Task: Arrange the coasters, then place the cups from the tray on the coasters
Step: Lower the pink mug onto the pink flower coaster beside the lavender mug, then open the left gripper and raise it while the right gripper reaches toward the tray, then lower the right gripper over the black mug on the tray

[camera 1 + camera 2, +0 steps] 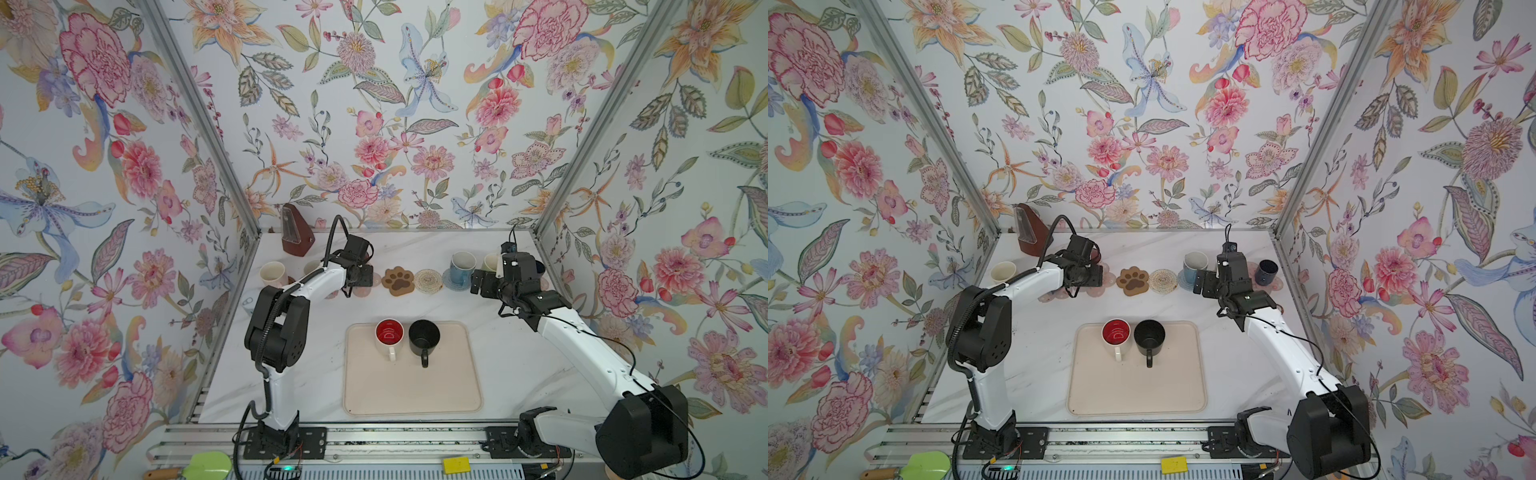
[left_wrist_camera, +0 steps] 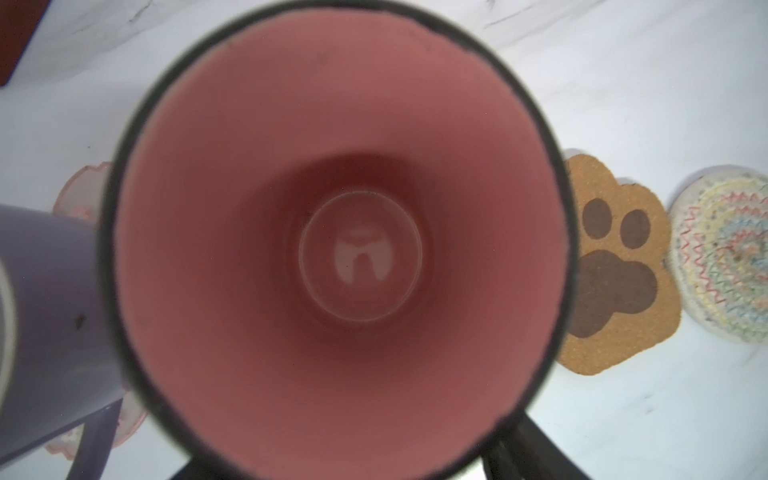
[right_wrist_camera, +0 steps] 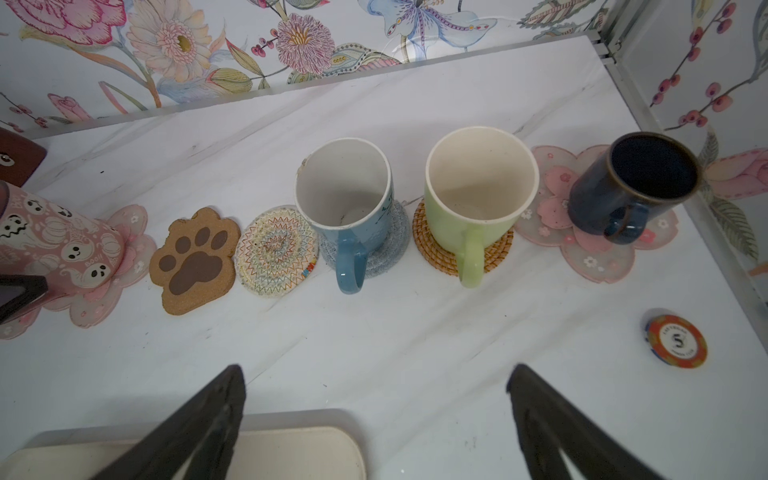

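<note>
1. Pink mug [image 3: 62,245] stands upright, mouth up, on a pink flower coaster [image 3: 133,232] at frame left.
2. Left gripper [image 1: 358,276] is over it; I cannot tell how its jaws stand.
3. Right gripper [image 3: 374,374] is spread apart and empty.
4. On the tray [image 1: 411,386], the handles of the red-inside mug [image 1: 390,332] and black mug [image 1: 424,336] point to frame bottom.
5. White marble table [image 1: 498,365], floral walls [image 1: 374,104].

1. The paw print coaster [image 3: 195,259], brown cork, lies flat and bare.
2. Right of it, in a row: a bare cream woven round [image 3: 276,251], a blue mug [image 3: 345,208] on a grey woven round [image 3: 392,249], a light green mug [image 3: 478,195] on tan rattan [image 3: 500,249], and a navy mug [image 3: 640,187] on a pink flower [image 3: 590,253].
3. Left of it, a pink ghost-print mug [image 3: 62,243] stands on another flower coaster [image 3: 129,249].
4. Nearer than it, the beige tray [image 1: 411,390] holds a red-inside white mug [image 1: 389,332] and a black mug [image 1: 424,337], both upright.
</note>
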Robot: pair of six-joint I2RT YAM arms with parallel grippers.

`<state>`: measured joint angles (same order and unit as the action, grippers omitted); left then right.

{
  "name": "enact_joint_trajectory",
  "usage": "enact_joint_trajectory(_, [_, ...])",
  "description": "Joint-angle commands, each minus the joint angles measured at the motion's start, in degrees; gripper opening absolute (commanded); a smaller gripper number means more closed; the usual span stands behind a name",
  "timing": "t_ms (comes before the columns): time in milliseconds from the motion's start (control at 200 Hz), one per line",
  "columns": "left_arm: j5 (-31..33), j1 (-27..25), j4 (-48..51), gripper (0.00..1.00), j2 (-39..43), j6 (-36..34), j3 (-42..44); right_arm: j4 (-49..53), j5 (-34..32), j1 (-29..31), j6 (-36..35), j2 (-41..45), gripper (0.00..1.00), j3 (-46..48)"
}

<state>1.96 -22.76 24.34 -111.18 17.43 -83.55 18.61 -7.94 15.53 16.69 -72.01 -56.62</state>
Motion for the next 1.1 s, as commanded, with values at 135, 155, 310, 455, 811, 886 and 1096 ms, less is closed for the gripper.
enact_joint_trajectory(135, [1.9,0.5,-5.5,0.99,15.8,1.8,6.4,0.2,0.5,-0.3,0.2,-0.8,0.99,-1.1])
enact_joint_trajectory(155, [1.5,0.5,-7.1,0.99,17.8,1.9,8.3,0.1,0.7,-0.3,0.4,-0.9,0.99,-1.0])
enact_joint_trajectory(310, [-0.3,0.5,-21.8,0.99,35.8,5.6,28.4,0.1,1.0,-0.1,1.4,-1.3,0.99,-0.5])
enact_joint_trajectory(455, [2.1,0.5,-28.0,0.99,48.3,8.8,42.3,0.7,1.1,0.3,1.9,-0.9,0.99,-0.1])
enact_joint_trajectory(811, [5.5,0.5,-27.6,0.99,54.0,8.6,46.1,7.2,0.5,6.6,6.5,2.4,0.99,0.3])
enact_joint_trajectory(886, [6.1,0.7,-27.6,0.99,53.7,8.9,46.4,9.4,-1.2,10.6,9.0,3.9,0.99,1.5])
enact_joint_trajectory(1096, [8.0,0.5,-27.0,0.99,54.6,9.6,47.0,14.2,-6.2,23.1,15.2,8.4,0.99,5.4])
